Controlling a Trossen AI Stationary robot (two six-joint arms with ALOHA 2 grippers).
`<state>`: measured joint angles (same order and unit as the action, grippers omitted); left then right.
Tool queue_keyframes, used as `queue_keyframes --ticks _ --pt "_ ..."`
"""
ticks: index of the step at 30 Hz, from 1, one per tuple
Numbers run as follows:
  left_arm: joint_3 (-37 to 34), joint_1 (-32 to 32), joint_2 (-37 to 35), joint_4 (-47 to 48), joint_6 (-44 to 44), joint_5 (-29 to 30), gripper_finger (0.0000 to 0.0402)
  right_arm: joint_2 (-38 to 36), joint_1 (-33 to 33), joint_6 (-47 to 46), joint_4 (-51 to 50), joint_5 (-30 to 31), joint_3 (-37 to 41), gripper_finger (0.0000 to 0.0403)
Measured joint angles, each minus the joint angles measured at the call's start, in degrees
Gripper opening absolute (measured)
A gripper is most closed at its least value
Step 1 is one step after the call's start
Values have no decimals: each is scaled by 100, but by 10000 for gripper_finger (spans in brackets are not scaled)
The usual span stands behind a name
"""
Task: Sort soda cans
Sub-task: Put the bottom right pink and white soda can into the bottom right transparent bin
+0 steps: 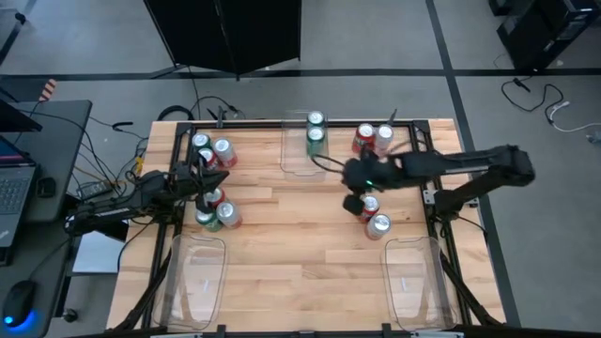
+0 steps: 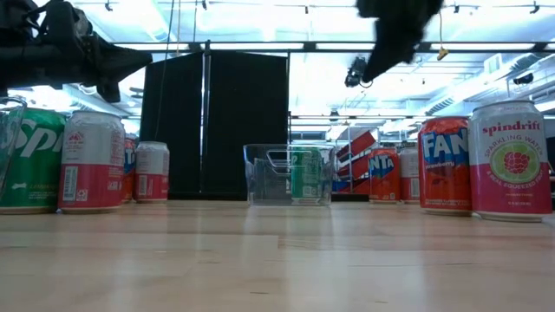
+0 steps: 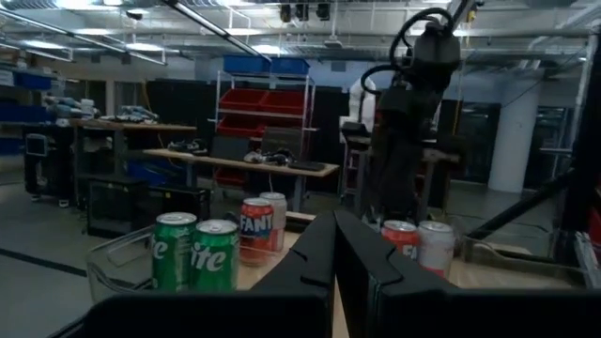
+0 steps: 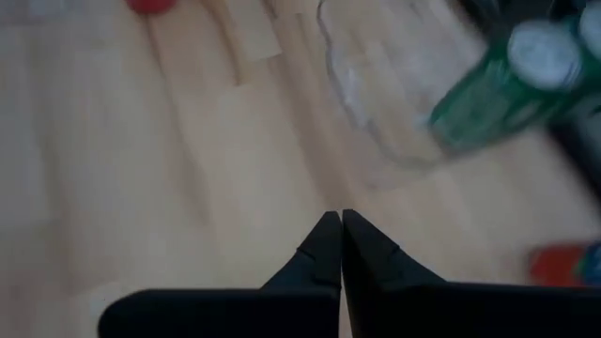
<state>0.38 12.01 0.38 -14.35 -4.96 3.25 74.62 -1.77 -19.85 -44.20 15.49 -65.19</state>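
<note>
- Soda cans (image 1: 216, 151) stand in clusters at the surface's (image 1: 282, 244) left and right; 2 green cans sit in the rear clear tray (image 1: 302, 155).
- Left pincer (image 3: 333, 246): pressed together, empty. Right pincer (image 4: 340, 235): pressed together, empty, above bare wood.
- Judgement: cans rigid, light, smooth and slippery; grip mid-body across the diameter, gently to avoid denting.

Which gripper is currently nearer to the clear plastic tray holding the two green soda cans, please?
The right gripper is nearer, just off the near right corner of the clear plastic tray with the two green cans. The left gripper sits farther away, among the cans at the table's left side.
</note>
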Motion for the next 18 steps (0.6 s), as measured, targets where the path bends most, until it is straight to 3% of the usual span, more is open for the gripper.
queue_keyframes --ticks 6,10,18 --pt "0 0 23 197 3 -173 11 -556 -706 -1706 -505 -2 184 6" --pt "0 0 48 301 6 -184 11 -611 -1098 -2678 -1212 -58 184 31" --pt "0 0 53 354 15 -194 11 -439 -1698 -4164 -2192 -563 186 146"
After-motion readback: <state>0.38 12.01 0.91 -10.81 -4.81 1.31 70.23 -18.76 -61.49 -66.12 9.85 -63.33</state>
